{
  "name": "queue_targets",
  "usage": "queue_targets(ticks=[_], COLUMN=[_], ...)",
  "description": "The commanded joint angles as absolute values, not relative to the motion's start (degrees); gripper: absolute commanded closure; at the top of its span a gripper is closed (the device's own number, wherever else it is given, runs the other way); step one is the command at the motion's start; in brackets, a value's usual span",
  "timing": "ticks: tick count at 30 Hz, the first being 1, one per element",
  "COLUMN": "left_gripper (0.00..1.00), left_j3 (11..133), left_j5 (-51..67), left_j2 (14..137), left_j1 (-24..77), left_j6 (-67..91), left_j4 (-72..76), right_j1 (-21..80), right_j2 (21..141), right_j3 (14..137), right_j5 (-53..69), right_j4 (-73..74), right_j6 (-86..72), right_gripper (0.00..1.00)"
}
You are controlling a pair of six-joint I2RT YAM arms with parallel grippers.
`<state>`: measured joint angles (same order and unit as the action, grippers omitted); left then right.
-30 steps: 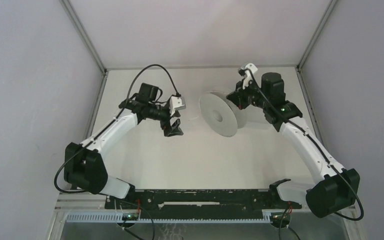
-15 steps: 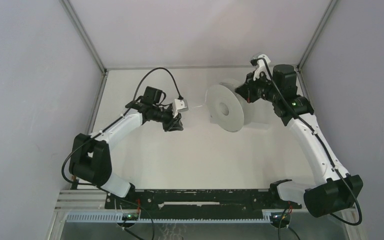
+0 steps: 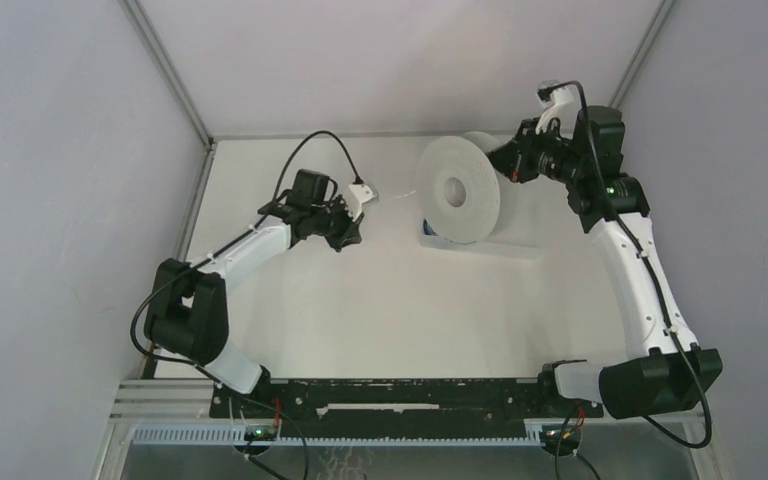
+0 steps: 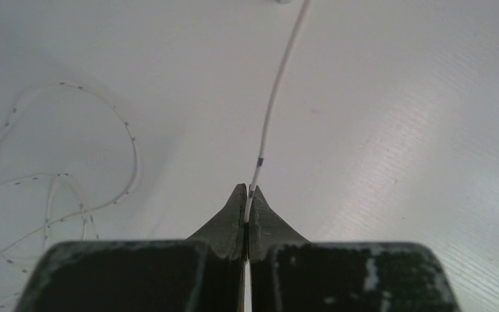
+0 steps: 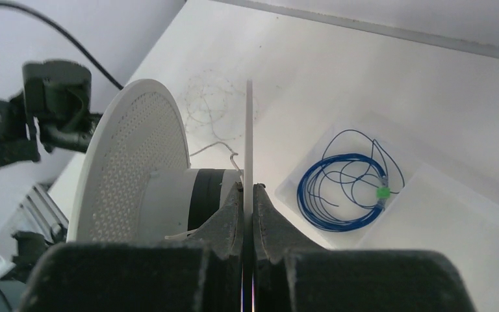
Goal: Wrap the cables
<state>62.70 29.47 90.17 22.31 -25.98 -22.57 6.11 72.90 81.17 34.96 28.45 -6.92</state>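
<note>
- The left gripper (image 4: 247, 195) is closed, pinching a hair-thin pale cable (image 4: 271, 110) between its fingertips.
- The cable carries small dark marks and runs straight ahead of that gripper over the white table (image 4: 416, 97).
- To this gripper's left, more of the same strand lies on the table in loose loops (image 4: 134, 159).
- The right gripper (image 5: 248, 195) is clamped on the thin edge of the near flange of a white spool (image 5: 136, 162).
- The spool's hub and perforated far flange sit to the left of those fingers.
- Ahead and to the right of the right gripper, a coil of blue cable (image 5: 307, 198) with a green tag lies in a clear tray (image 5: 442, 208).
- In the overhead view the spool stands between the two grippers and covers part of the tray.
- A second ago the left jaws stood wide open; they have since shut on the cable.
- The right arm has meanwhile carried the spool farther back and to the right, and turned it more upright.
</note>
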Motion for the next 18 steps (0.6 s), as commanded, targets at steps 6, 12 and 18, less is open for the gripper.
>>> queue_targets(ticks=[6, 12, 18], left_gripper=[1.0, 1.0, 1.0], left_j3=[64.02, 65.49, 68.72], left_j5=[20.59, 16.84, 14.45], left_j2=[90.89, 91.28, 91.44], left_j1=[30.61, 37.44, 45.22], left_j6=[-27.34, -30.27, -32.77], left_j4=[-19.43, -21.42, -25.06], right_j1=[3.35, 3.34, 5.06], right_j2=[75.13, 77.05, 78.84], right_j3=[87.24, 88.33, 88.86], right_j5=[31.51, 23.03, 12.46], right_j4=[21.27, 21.5, 23.05], right_j6=[-23.06, -25.64, -23.46], right_gripper=[1.0, 1.0, 1.0])
